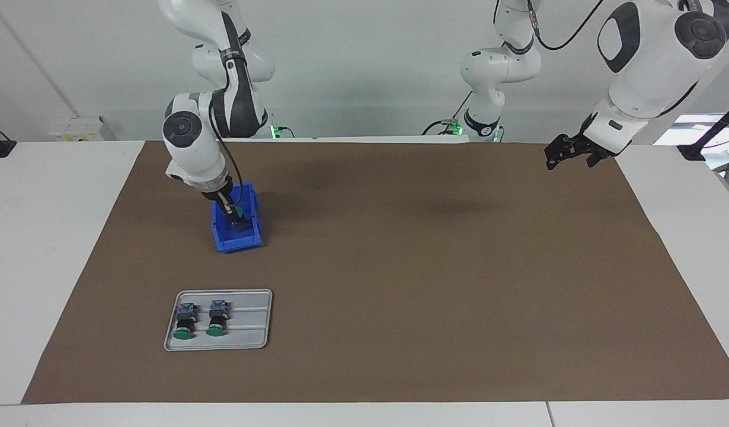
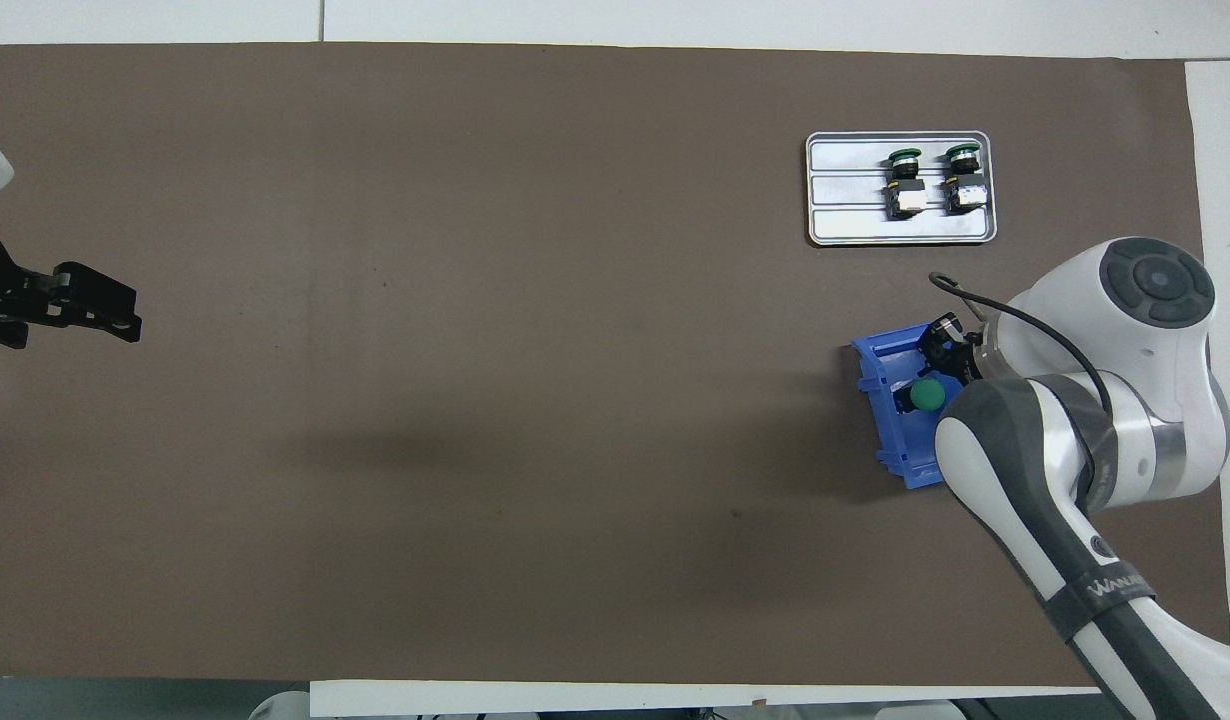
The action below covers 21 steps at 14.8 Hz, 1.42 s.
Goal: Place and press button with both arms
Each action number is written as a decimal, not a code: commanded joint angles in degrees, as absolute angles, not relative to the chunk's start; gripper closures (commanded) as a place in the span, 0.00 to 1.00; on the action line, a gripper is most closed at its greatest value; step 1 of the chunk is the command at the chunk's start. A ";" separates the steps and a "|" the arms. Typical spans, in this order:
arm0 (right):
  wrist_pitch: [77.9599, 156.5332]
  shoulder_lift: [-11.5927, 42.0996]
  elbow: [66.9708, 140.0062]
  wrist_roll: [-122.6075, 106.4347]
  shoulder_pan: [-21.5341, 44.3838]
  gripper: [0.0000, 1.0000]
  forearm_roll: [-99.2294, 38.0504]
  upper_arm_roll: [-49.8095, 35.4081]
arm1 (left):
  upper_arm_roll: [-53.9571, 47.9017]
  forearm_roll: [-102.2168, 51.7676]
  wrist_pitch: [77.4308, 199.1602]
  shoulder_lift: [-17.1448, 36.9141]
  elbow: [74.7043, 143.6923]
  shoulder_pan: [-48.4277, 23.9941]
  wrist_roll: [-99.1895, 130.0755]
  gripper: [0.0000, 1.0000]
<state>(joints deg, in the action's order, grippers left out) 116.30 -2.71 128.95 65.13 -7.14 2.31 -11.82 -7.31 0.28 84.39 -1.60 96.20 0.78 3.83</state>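
While being released, button (image 1: 237, 212) at right pincer (image 1: 233, 216) fingertips, over bin (image 1: 222, 238)

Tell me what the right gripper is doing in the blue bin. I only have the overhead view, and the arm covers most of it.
Observer: In the facing view the right gripper reaches down inside the blue bin, opening to let go of the button. The button's green cap sits about level with the bin's rim.
Operator: Check the left gripper's height for me.
Observer: The left gripper hangs well above the brown mat at the left arm's end of the table. It touches nothing, and that arm waits.
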 commanded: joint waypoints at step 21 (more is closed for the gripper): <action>89.56 -7.73 96.34 13.18 -8.96 0.02 -3.51 -11.25 | -7.12 0.35 85.61 -3.43 98.26 0.97 3.52 0.00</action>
<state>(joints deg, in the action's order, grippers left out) 90.84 -7.91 98.67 15.08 -8.32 -2.54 -11.42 -7.31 0.28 84.40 -1.60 96.20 0.78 3.83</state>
